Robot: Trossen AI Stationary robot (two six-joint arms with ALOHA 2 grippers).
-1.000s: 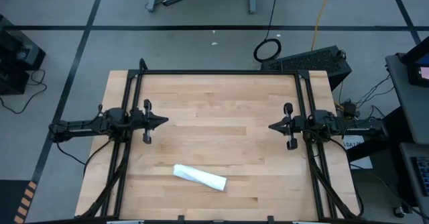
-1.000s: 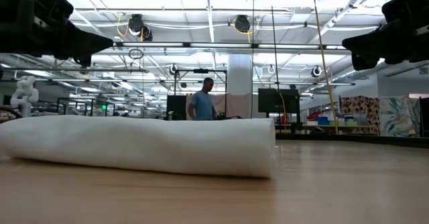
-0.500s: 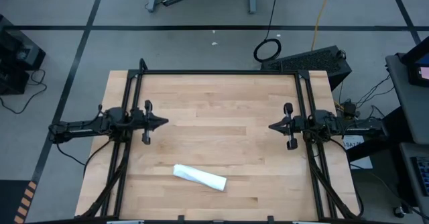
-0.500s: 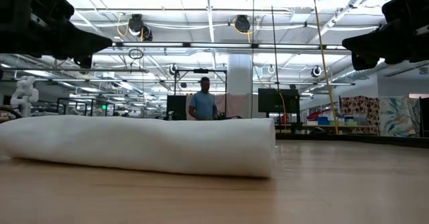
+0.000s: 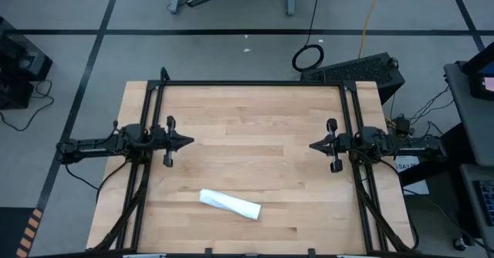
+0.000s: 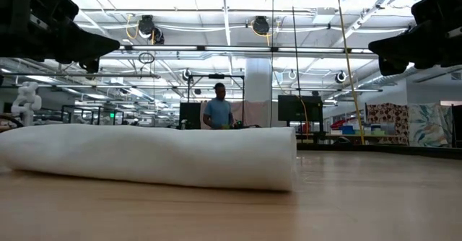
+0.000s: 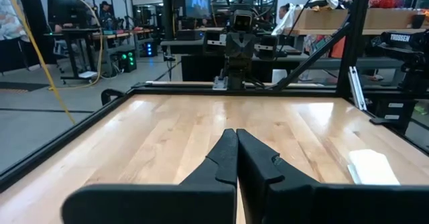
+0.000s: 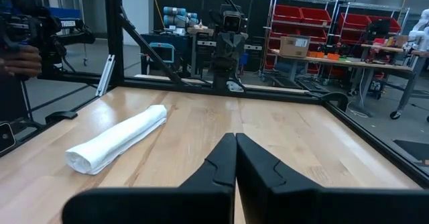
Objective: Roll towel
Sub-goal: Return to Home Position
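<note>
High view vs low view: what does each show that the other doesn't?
High only: the whole table, with the towel lying slanted near the edge at the picture's bottom, apart from the left pincer and right pincer, which are parked at opposite sides. Low only: a person standing in the room behind. Both: the towel rolled, resting on the wood, untouched.

Arms (image 5: 100, 144): two, black, slim, jointed
Left gripper (image 7: 232, 133): black tapered fingers, stepped inner edges
Right gripper (image 8: 232, 137): matching black fingers
</note>
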